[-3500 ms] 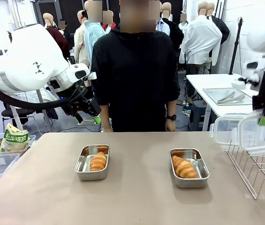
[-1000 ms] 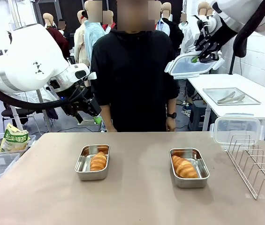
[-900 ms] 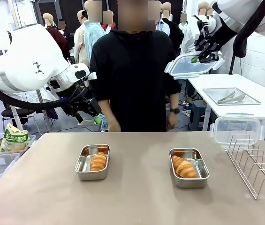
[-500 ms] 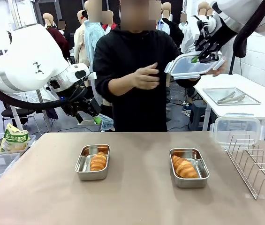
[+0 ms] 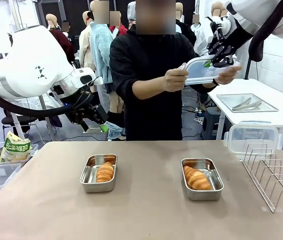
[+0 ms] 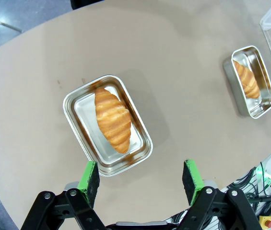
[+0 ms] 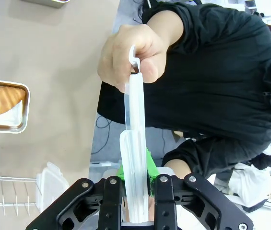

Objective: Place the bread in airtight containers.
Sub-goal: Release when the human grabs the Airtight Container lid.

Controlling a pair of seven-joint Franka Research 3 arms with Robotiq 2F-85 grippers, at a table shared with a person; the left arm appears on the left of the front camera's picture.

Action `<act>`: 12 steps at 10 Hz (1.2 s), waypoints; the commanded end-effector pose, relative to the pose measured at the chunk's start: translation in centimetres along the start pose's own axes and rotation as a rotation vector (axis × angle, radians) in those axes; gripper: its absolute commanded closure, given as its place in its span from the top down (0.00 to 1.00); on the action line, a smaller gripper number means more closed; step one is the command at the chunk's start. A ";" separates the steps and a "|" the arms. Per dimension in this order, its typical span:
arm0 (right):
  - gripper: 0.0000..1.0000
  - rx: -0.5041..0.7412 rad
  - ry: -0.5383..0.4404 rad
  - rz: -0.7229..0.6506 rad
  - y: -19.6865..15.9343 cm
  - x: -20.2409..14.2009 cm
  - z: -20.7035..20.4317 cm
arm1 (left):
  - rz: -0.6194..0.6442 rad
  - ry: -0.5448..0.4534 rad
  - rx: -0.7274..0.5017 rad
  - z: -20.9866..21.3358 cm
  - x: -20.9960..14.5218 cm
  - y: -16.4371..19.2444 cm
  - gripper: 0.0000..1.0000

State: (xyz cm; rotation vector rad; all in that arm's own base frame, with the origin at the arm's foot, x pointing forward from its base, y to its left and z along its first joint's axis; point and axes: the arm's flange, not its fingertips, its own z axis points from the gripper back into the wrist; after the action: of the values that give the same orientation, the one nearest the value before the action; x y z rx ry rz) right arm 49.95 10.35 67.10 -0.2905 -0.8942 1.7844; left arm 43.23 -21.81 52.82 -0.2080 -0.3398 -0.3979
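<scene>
1. Above the surface (image 5: 141, 215), the robot's right hand (image 5: 216, 61) clenches a clear lid (image 5: 201, 70); the person's hands (image 5: 175, 79) grip it too.
2. Left hand (image 6: 140, 175): released, above the surface.
3. Croissants (image 5: 104, 172) (image 5: 197, 178) lie in tins (image 5: 84, 176) (image 5: 217, 176) on the surface.

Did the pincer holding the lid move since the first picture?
Yes. The right pincer, with the lid, rose from above the wire rack, up and left, toward the person.

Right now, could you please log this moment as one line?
right gripper: shut on lid | person's hands: both on lid | left gripper: open, empty | croissants: in open tins
</scene>
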 end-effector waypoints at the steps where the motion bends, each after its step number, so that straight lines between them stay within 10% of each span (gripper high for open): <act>1: 0.00 0.008 0.016 0.003 0.1 0.0 0.1 | 0.004 -0.001 0.010 0.1 -0.1 0.1 0.90; 12: 0.00 -0.005 -0.009 0.011 0.0 0.2 0.4 | 0.004 -0.001 0.010 0.1 -0.1 0.1 0.90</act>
State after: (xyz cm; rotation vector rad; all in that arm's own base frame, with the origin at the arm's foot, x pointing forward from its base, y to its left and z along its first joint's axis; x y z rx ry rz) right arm 49.85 10.36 67.28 -0.2927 -0.8976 1.7846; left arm 43.23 -21.81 52.82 -0.2080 -0.3398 -0.3979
